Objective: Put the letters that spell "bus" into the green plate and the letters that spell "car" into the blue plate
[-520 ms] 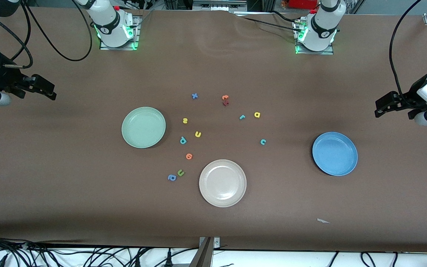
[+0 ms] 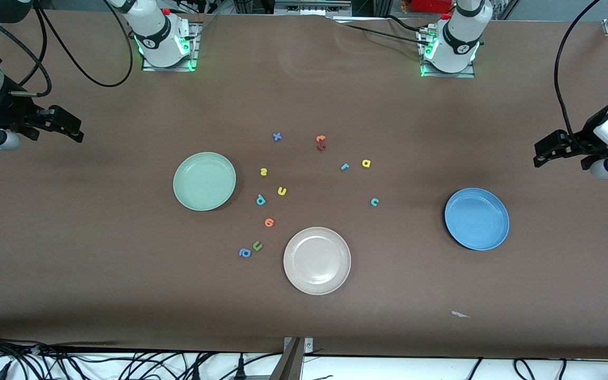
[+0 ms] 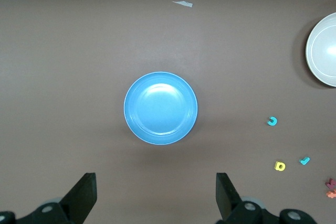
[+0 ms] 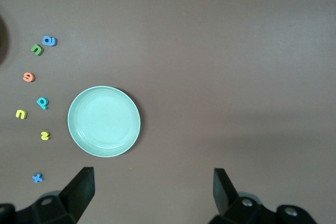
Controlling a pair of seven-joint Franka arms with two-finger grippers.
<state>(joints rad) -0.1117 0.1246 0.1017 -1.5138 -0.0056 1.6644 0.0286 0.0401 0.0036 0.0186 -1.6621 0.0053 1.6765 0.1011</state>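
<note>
Brown matting covers the bench, and nothing has been sorted yet: all three plates are empty. The green plate sits toward the right arm's end, the blue plate toward the left arm's end, and a cream plate lies between them, nearer the front camera. The "bus" letters lie just beside the green plate: the yellow s, the yellow u and the teal b. The "car" letters sit nearer mid-bench: the teal r, the yellow a and the teal c. Decoys are mixed in: an orange letter, a green u, a blue a and a blue x. My right pincer hangs over the bench edge at the right arm's end, jaws wide and empty; my left pincer waits over the other end, also wide and empty. I judge the first reach should be the right arm to the yellow u or teal b. These letters are tiny and thin, so I would come straight down, centre the jaws, and avoid nudging neighbours. Compared with half a second ago, the right pincer has barely moved; the left arm and every letter are unchanged.
</note>
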